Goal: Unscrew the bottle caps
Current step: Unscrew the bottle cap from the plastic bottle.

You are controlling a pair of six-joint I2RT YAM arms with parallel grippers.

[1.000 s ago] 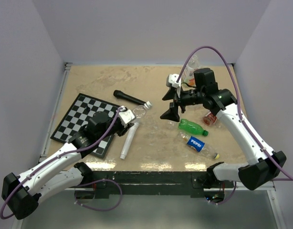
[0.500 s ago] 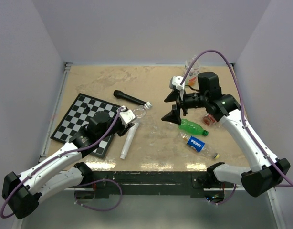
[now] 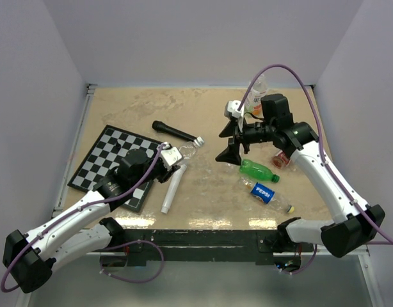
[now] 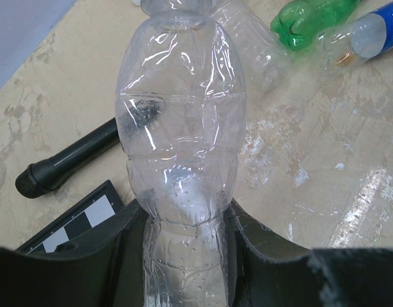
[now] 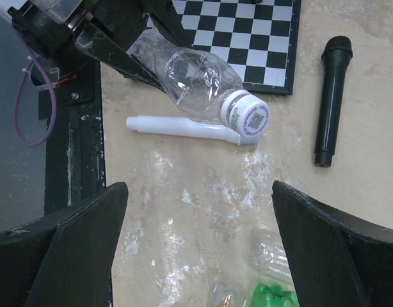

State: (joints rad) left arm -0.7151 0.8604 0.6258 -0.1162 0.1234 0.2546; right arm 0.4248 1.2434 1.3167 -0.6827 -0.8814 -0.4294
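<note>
My left gripper [image 3: 173,155] [image 4: 184,224] is shut on the waist of a clear plastic bottle [image 4: 180,121] and holds it tilted above the table. The bottle [image 5: 190,77] carries a white cap [image 5: 245,117] with purple print at its far end. The cap also shows in the top view [image 3: 198,139]. My right gripper [image 3: 227,142] [image 5: 200,256] is wide open and empty. It hovers to the right of the cap, above the table, apart from the bottle.
A green bottle [image 3: 259,171], a Pepsi bottle [image 3: 264,192] and a crushed clear bottle [image 5: 273,249] lie under the right arm. A black microphone [image 3: 174,132], a white cylinder [image 3: 173,187] and a chessboard [image 3: 110,160] lie left. Another bottle [image 3: 255,96] stands at the back.
The right arm barely moved, its gripper staying open near the cap. The left gripper and its bottle have not moved.
</note>
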